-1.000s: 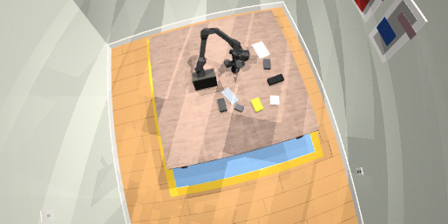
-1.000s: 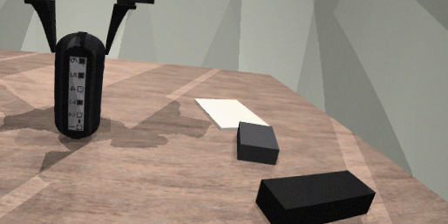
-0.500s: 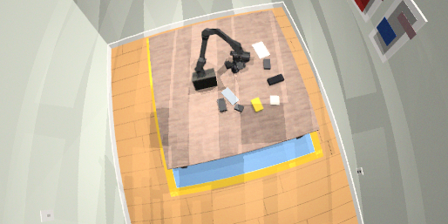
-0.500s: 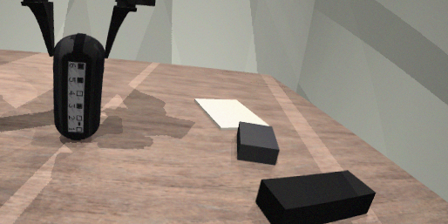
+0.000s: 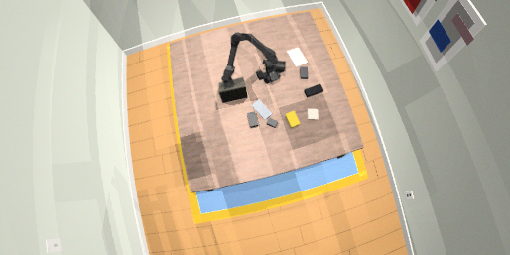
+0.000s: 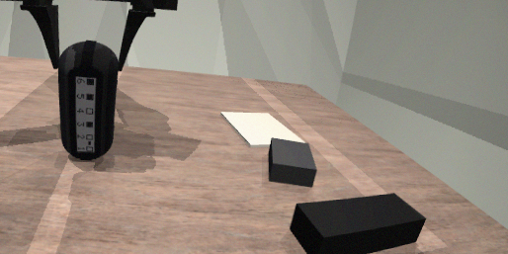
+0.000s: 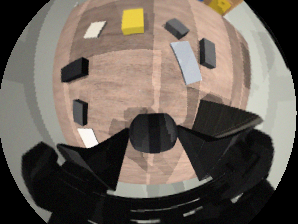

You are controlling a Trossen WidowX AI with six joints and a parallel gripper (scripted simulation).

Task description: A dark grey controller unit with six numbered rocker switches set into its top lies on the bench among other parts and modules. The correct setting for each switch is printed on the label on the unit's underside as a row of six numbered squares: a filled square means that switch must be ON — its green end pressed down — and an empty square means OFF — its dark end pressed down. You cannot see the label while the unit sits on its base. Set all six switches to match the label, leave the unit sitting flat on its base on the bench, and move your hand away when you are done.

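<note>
The tool stands fairly wide, its fingers gripping the sides of the controller unit. The unit is on end over the desk, well in from its edges; whether its lower end touches is unclear. Bare wood separates it from the white sheet, the grey block and the black block, which lies nearer a side edge. The exterior view shows the label: 6, 5 and 3 filled; 4, 2 and 1 empty. The rocker switches are hidden there and cannot be read elsewhere; that view also cuts off the tool's top.
</note>
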